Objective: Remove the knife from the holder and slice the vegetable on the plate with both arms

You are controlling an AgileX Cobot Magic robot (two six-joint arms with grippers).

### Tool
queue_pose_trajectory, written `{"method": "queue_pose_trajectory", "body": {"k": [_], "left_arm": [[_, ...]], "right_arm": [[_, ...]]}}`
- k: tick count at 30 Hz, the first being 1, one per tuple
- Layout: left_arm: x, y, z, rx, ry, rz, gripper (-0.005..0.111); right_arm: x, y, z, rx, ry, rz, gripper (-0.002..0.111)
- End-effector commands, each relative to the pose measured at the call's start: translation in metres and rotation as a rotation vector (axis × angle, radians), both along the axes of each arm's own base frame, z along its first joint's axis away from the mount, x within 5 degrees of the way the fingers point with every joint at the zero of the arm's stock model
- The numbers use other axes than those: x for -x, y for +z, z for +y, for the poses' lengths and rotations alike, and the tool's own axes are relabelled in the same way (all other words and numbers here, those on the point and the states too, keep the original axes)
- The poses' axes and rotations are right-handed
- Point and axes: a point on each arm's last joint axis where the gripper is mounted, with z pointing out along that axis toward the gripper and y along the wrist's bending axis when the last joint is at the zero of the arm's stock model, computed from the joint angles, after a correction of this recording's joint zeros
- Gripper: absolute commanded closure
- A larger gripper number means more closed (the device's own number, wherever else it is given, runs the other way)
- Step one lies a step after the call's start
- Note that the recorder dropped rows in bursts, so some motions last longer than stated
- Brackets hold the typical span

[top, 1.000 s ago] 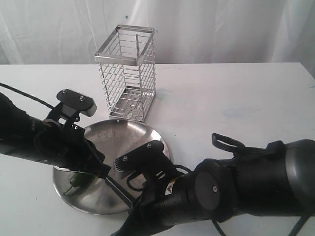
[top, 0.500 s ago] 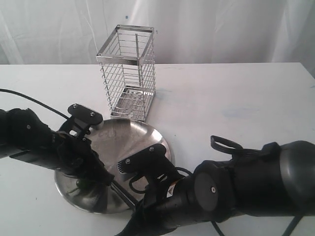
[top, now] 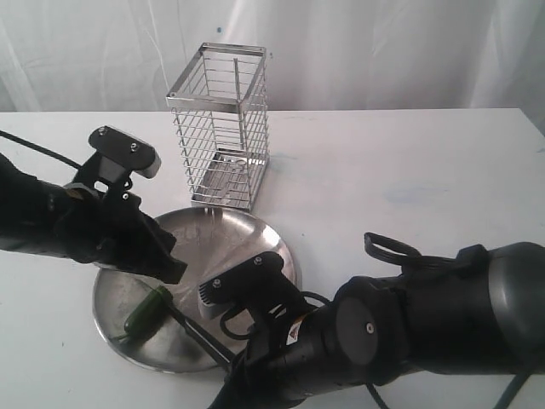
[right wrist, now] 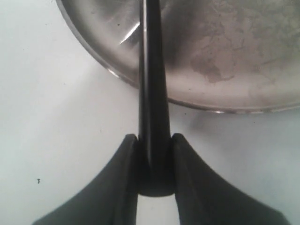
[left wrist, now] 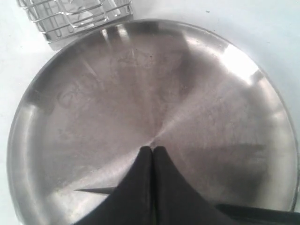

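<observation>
Surface (top: 409,170) white, wide. Plate (top: 217,234) shiny steel, near front. Holder (top: 220,128) stands just behind plate, no knife in it. Right tool (right wrist: 154,140) clamped on knife (right wrist: 152,84) handle, blade over plate. Left tool (left wrist: 152,150) pinched closed, holding nothing, above plate. Vegetable (top: 146,310) lies on plate beside blade tip. Looks small, smooth, may roll; best pinned at one end. Knife stiff, thin.

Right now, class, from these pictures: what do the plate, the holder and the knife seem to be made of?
The plate: probably steel, with a brushed grey finish, bright glare and scuffs.
The holder: shiny chrome-like metal wire, its thin bars glinting.
The knife: matte black all over. It could be plastic or coated metal; the look leaves it open.
</observation>
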Motion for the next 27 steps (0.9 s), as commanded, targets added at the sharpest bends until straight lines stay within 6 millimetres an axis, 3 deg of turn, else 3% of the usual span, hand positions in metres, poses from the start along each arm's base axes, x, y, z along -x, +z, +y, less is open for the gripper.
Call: {"method": "queue_pose_trajectory", "body": {"k": [1,6,19,27], "left_arm": [[-0.001,-0.008,0.017,-0.023,0.034,0.053,0.107],[-0.002,-0.024,0.035,-0.056,0.079,0.105,0.107],[-0.01,-0.044,0.034,-0.069,0.124,0.142,0.107],[-0.021,-0.054,0.013,-0.073,0.078,0.165,0.107]], "right_arm": [[0.0,0.004,0.001,-0.001,0.029,-0.015,0.108],[0.0,0.004,0.001,-0.003,0.027,-0.018,0.108],[-0.001,0.005,0.001,-0.007,0.023,-0.027,0.108],[-0.001,0.005,0.001,-0.008,0.022,-0.029,0.108]]}}
